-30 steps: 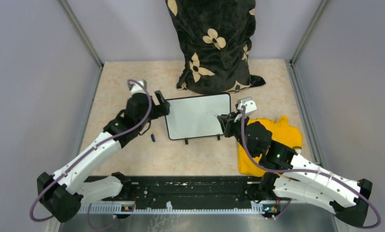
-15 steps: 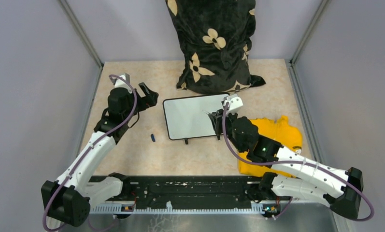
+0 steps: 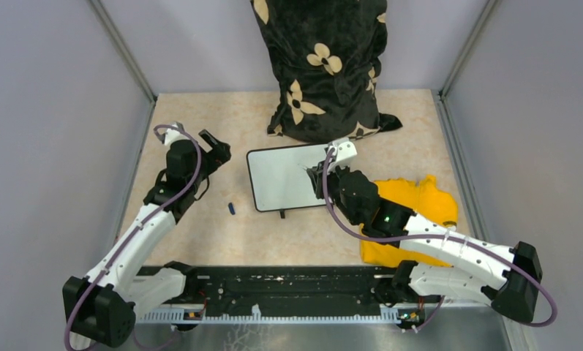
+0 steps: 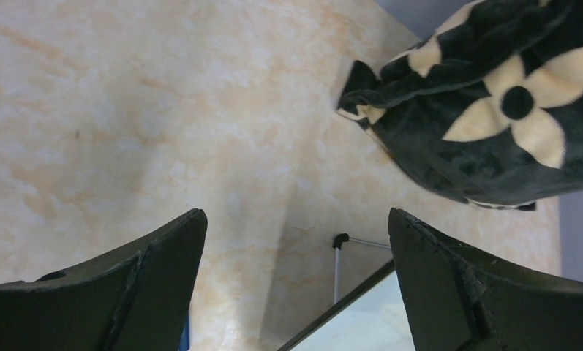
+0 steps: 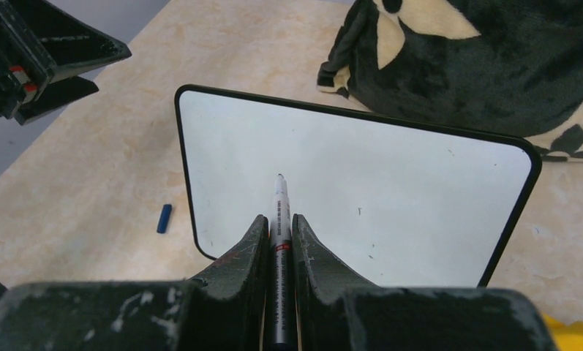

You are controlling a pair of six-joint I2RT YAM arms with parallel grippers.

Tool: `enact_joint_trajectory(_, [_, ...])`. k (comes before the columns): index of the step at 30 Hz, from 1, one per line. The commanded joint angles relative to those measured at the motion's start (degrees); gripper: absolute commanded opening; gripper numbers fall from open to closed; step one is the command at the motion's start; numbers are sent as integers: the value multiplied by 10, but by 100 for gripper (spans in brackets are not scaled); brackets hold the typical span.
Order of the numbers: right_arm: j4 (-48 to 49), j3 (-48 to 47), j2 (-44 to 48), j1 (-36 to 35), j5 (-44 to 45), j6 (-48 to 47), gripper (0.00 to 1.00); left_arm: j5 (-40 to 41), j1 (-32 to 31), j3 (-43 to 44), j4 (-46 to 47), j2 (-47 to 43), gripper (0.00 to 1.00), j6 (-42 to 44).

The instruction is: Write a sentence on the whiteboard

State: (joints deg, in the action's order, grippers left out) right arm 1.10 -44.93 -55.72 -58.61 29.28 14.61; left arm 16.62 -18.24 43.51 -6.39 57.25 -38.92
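Left fingers (image 4: 164,252) have backed away, spread empty; right fingers (image 5: 255,238) pinch the marker (image 5: 279,201), blank whiteboard (image 5: 420,190) ahead (nothing written); next, press the tip down.

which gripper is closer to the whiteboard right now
Right. The right gripper sits over the whiteboard's right side, shut on a marker aimed at it. The left gripper is open, off past the board's left edge, clear of it.
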Motion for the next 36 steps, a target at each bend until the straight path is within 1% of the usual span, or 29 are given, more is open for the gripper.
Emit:
enact_joint_trajectory(1, [33, -38, -12, 1, -29, 10, 0, 76, 0, 79, -141, 38, 99, -26])
enact_joint_trajectory(4, [33, -34, -13, 0, -44, 12, 0, 93, 0, 114, -208, 68, 99, -10])
enact_joint_trajectory(8, [34, -30, -9, 1, -50, 12, 0, 72, 0, 120, -224, 60, 99, -35])
enact_joint_trajectory(10, [38, -28, -8, 0, -53, 12, 0, 51, 0, 104, -194, 35, 99, -35])
enact_joint_trajectory(11, [40, -27, -7, 1, -56, 12, 0, 34, 0, 89, -165, 21, 99, -16])
enact_joint_trajectory(13, [44, -25, -5, 1, -62, 13, 0, 14, 0, 66, -122, -2, 99, -3])
enact_joint_trajectory(15, [43, -26, -2, 1, -68, 15, 0, 9, 0, 65, -113, -10, 99, -10])
enact_joint_trajectory(18, [39, -25, 4, 1, -71, 19, 0, 0, 0, 89, -127, 5, 99, -20])
enact_joint_trajectory(20, [37, -24, 8, 1, -72, 21, 0, -23, 0, 106, -129, 14, 99, -11])
enact_joint_trajectory(23, [32, -24, 12, 1, -72, 22, 0, -80, 0, 98, -96, 17, 99, 21])
enact_joint_trajectory(26, [28, -23, 16, 1, -71, 24, 0, -113, 0, 58, -25, 0, 99, 35])
enact_joint_trajectory(29, [30, -19, 18, 1, -73, 29, 0, -102, 0, -7, 65, -34, 99, 38])
enact_joint_trajectory(30, [32, -17, 19, 1, -75, 31, 0, -95, 0, -27, 97, -44, 99, 48])
enact_joint_trajectory(32, [31, -16, 18, 1, -79, 34, 0, -100, 0, -39, 116, -48, 99, 79])
enact_joint_trajectory(34, [30, -15, 18, 0, -81, 36, 0, -153, 2, -16, 105, -29, 99, 134])
enact_joint_trajectory(36, [30, -14, 19, 1, -81, 36, 0, -208, 2, 0, 92, -2, 99, 161])
